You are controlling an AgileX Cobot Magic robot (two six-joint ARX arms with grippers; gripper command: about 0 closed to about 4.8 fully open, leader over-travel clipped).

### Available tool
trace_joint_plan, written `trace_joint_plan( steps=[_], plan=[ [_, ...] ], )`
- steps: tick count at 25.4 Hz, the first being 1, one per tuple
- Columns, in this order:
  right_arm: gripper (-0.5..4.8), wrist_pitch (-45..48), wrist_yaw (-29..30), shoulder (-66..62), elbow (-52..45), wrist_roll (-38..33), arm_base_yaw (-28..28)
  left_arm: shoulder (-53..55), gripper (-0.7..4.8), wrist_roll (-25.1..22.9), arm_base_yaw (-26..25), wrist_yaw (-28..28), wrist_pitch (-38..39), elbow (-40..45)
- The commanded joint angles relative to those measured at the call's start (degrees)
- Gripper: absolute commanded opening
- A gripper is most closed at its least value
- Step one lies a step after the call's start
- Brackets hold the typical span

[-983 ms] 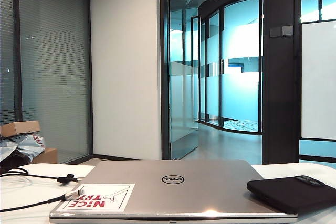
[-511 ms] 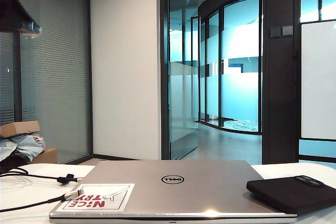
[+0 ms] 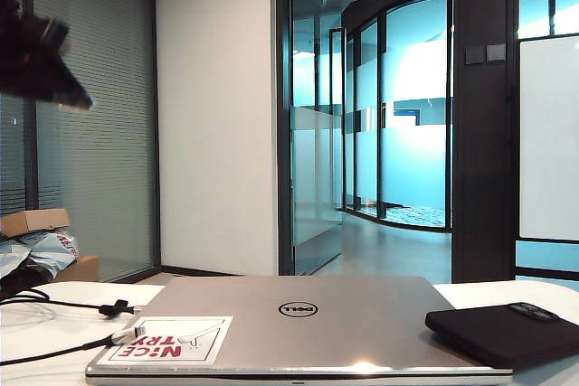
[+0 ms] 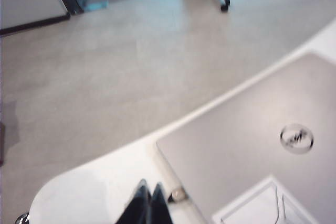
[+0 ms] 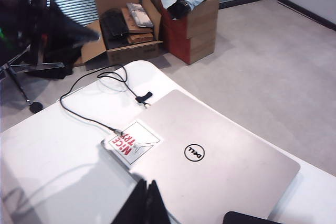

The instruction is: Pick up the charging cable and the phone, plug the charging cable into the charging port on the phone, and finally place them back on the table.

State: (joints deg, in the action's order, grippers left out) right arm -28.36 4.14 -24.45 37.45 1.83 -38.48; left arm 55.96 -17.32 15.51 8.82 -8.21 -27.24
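Observation:
The charging cable (image 3: 54, 350) lies on the white table (image 3: 36, 332) at the left, its silver plug (image 3: 128, 336) resting on the laptop's corner and its black tie (image 3: 113, 308) behind. The right wrist view shows the charging cable (image 5: 84, 116) curving from the table's edge to the sticker. The black phone (image 3: 502, 334) lies flat at the right, overlapping the laptop's edge; only its corner (image 5: 247, 217) shows in the right wrist view. My left gripper (image 3: 80, 97) hangs shut and empty high above the cable; its tips (image 4: 148, 188) are together. My right gripper (image 5: 147, 184) is shut and empty above the laptop's near edge.
A closed silver Dell laptop (image 3: 298, 323) with a red-and-white sticker (image 3: 167, 339) fills the table's middle. Cardboard boxes (image 5: 173, 14) and an office chair (image 5: 26, 51) stand on the floor beyond the table's curved edge. A glass partition rises behind.
The left arm has come into the exterior view at the top left and dropped lower and rightward. Cable, phone and laptop have not moved.

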Motion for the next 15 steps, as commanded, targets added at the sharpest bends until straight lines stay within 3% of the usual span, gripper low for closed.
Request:
trace_joint_plan(
  steps=[1,4,7,10,12,15],
  plan=[
    [-0.03,1.40,-0.42,0.11,0.35,0.20,0.07,1.97,-0.01,-1.79,0.72,0.17,0.90,1.38],
    [-0.03,1.49,-0.44,0.11,0.35,0.17,0.07,3.37,0.43,-4.04,0.72,0.17,0.92,2.73],
    [-0.03,1.68,-0.44,0.11,0.35,0.17,0.07,4.92,1.77,-12.61,0.72,0.17,0.94,4.22],
    [-0.03,1.64,-0.44,0.11,0.35,0.17,0.07,6.62,3.01,-17.99,0.72,0.20,0.94,5.44],
    [-0.03,1.62,-0.44,0.11,0.35,0.17,0.07,7.67,3.55,-19.98,0.72,0.20,0.94,5.86],
    [-0.03,1.62,-0.44,0.11,0.35,0.17,0.07,9.27,3.77,-23.30,0.72,0.20,0.92,5.92]
  ],
)
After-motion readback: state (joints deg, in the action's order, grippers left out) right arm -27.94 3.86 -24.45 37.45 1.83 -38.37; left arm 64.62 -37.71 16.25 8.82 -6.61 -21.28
